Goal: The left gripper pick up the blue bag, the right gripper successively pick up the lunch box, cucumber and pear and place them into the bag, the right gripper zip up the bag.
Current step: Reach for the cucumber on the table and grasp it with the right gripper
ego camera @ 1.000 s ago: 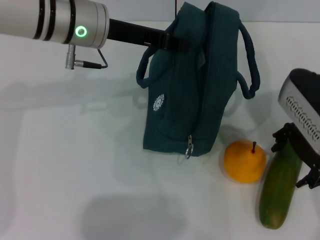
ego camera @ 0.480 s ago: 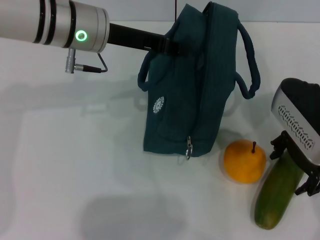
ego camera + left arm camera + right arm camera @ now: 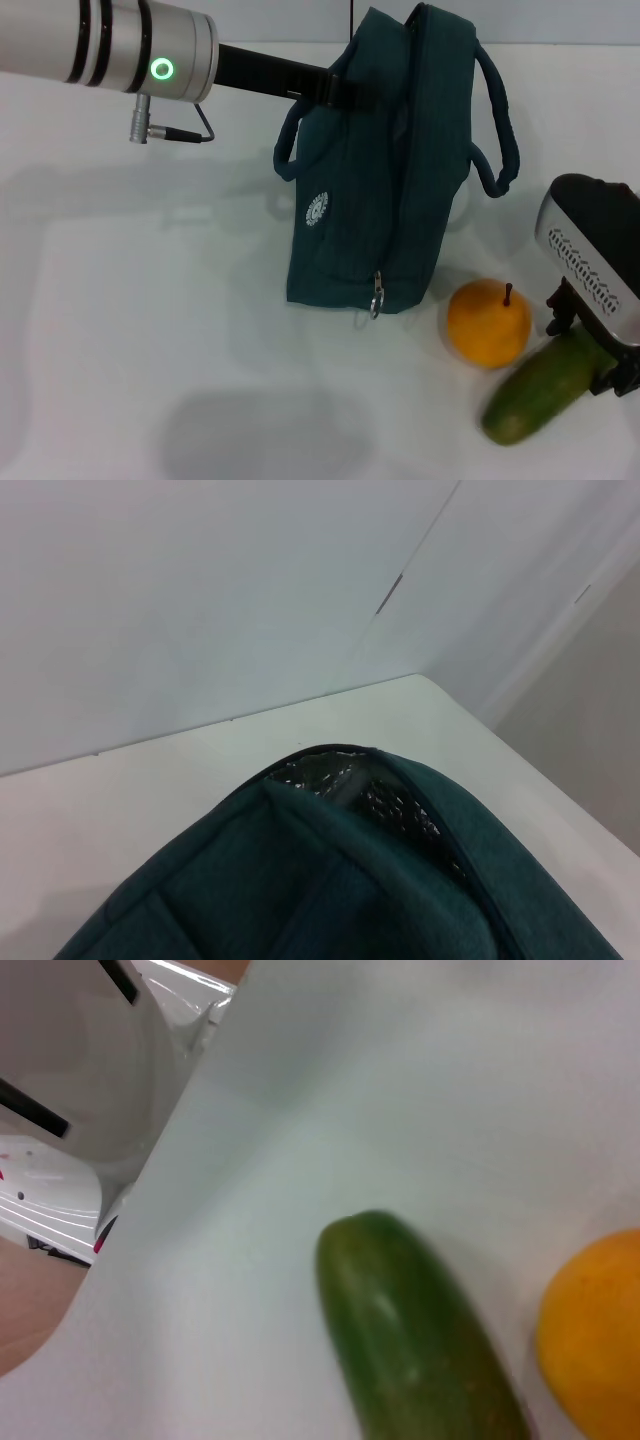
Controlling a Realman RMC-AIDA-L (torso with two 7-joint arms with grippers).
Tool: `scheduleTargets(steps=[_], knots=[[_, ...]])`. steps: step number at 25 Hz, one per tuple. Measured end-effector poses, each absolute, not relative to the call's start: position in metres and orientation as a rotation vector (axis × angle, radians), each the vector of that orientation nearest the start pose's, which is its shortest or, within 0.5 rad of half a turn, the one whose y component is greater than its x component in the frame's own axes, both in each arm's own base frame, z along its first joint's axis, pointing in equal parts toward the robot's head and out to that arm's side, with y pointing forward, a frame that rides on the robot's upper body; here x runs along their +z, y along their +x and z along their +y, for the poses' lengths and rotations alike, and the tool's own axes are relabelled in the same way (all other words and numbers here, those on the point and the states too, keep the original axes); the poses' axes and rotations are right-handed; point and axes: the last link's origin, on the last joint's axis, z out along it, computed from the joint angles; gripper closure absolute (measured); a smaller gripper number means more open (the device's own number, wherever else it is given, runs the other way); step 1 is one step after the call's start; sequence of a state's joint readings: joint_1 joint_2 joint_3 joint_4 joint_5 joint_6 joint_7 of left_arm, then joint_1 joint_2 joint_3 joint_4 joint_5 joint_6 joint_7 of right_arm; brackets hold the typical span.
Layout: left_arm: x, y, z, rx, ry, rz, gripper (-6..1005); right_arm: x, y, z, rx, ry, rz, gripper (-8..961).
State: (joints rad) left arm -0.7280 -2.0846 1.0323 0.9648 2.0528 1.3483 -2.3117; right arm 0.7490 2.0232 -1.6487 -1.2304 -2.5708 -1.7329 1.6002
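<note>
Cucumber (image 3: pixel 533 391), lower right of the frame on the surface (image 3: pixel 150 330) just beside the pear (image 3: pixel 489 322), has the open right hand at its far end. The bag (image 3: pixel 385 170), upper centre, is held by the left hand (image 3: pixel 340 88). A lift and carry to the bag's opening are judged next.

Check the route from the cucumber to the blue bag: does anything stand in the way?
Yes. The pear sits on the table between the cucumber, which is at the right gripper, and the blue bag held by the left gripper.
</note>
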Motion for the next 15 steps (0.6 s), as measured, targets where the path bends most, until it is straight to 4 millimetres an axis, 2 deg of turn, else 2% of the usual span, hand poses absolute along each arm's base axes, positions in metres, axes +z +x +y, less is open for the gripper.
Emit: scheduleTargets(steps=[2,7,12,15], knots=[[0.0001,-0.1472,0.4027,-0.483,-2.657,-1.143,943,-0.0259,0.1679,0.3330,-1.111,-3.074,-0.710,84],[0.0008,-0.1469,0.4030,-0.485,-2.656,-1.141,943,-0.0257,0.1682,0.3329,-1.141,-3.066,-0.691,244],[0.0014,-0.1473,0.4033,-0.482,-2.655,-1.140,943,-0.0261,0.1679,0.3338,-1.147,-3.061,-0.670,324],[0.0020,-0.1470,0.4034,-0.482,-2.655,-1.136,943,-0.0259,0.1697,0.3347,-1.161,-3.054,-0.645,323]])
